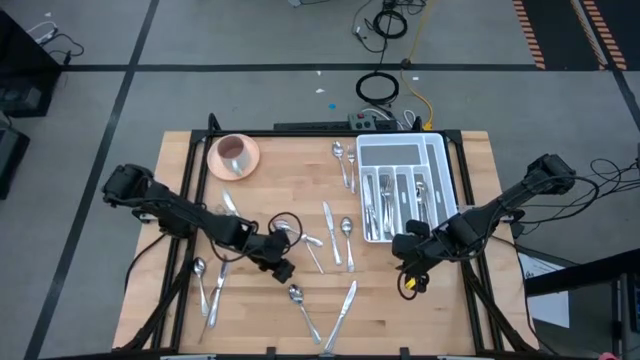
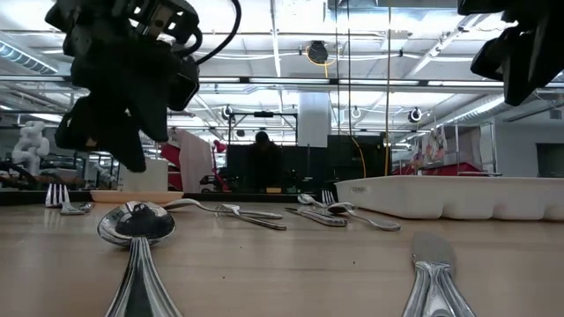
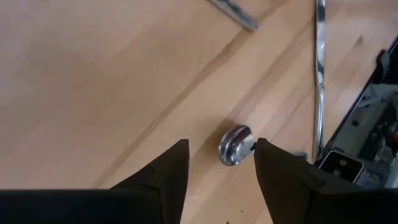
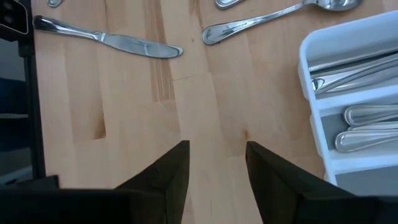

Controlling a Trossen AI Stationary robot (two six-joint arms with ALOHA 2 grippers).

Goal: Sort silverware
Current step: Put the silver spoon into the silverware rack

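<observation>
Shiny silver-metal silverware (image 1: pixel 346 240) lies scattered over the light wooden table (image 1: pixel 290 170), with more pieces already lying in the compartments of the white tray (image 1: pixel 438 160) at the table's far right. Loose pieces lie across the middle and front of the table: a spoon (image 1: pixel 297 296) and a knife (image 1: pixel 343 303) near the front edge, a spoon and a knife toward the front left, and two more spoons just left of the tray near the far edge. The left gripper (image 1: pixel 283 270) hangs over the table's middle, a little left of centre, just above the front spoon; its wrist view shows the two dark fingers (image 3: pixel 168 171) standing apart with a spoon bowl (image 3: pixel 236 145) lying on the wood between them, and nothing is gripped. The right gripper (image 1: pixel 411 272) hangs over bare wood just in front of the tray's near left corner; its fingers (image 4: pixel 171 165) are spread apart and hold nothing, and its wrist view takes in a knife (image 4: pixel 109 38) lying on the table and the tray's edge with handles in two slots. A pink saucer with a cup (image 1: pixel 234 154) sits at the far left of the table, well apart from both grippers. In the low view, a spoon bowl (image 2: pixel 137 223) and a knife tip (image 2: pixel 434 251) lie close to the camera.
</observation>
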